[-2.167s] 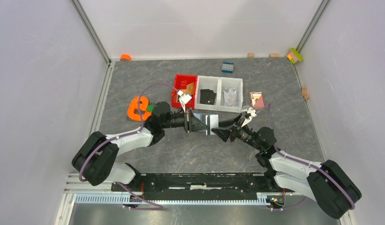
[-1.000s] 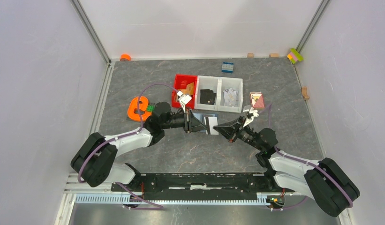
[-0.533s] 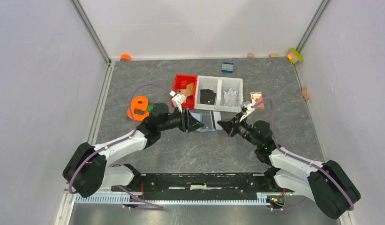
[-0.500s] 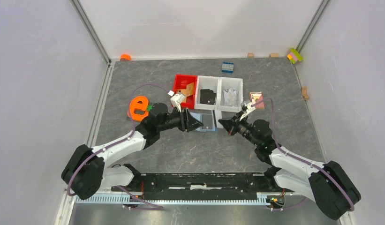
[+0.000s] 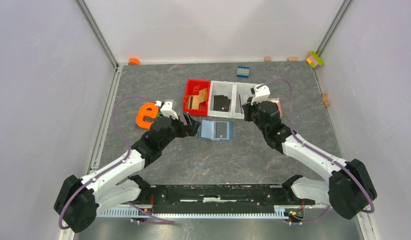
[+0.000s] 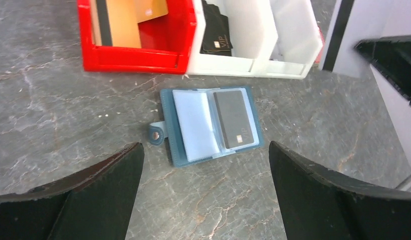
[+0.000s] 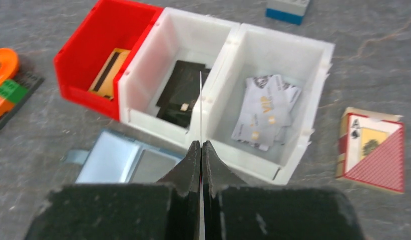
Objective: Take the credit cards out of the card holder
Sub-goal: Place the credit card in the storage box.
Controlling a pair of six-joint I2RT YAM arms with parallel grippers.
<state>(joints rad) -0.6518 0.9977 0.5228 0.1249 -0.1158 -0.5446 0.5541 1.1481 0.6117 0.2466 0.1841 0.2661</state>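
Observation:
The card holder [image 6: 213,125] [image 5: 216,130] lies open and flat on the table, with a dark grey credit card [image 6: 236,119] in its right sleeve. Its left sleeve shows only pale blue. My left gripper [image 6: 204,148] [image 5: 193,126] stands wide open just left of it, touching nothing. My right gripper [image 7: 200,144] [image 5: 247,110] is shut on a thin silvery-grey credit card [image 7: 200,100] [image 6: 354,35] with a dark stripe, held edge-on. It hovers over the front wall of the white bins, above the divider between them.
A red bin [image 5: 195,96] holds tan-gold cards, the middle white bin [image 5: 222,102] black cards, the right white bin [image 7: 268,107] silvery cards. A playing-card pack [image 7: 371,150] lies right of the bins. An orange letter [image 5: 146,114] sits at the left and a blue brick [image 5: 243,71] at the back.
My left gripper opened, let go of the card holder and drew back to the left. The holder now lies on the table. My right gripper carried its card up toward the white bins.

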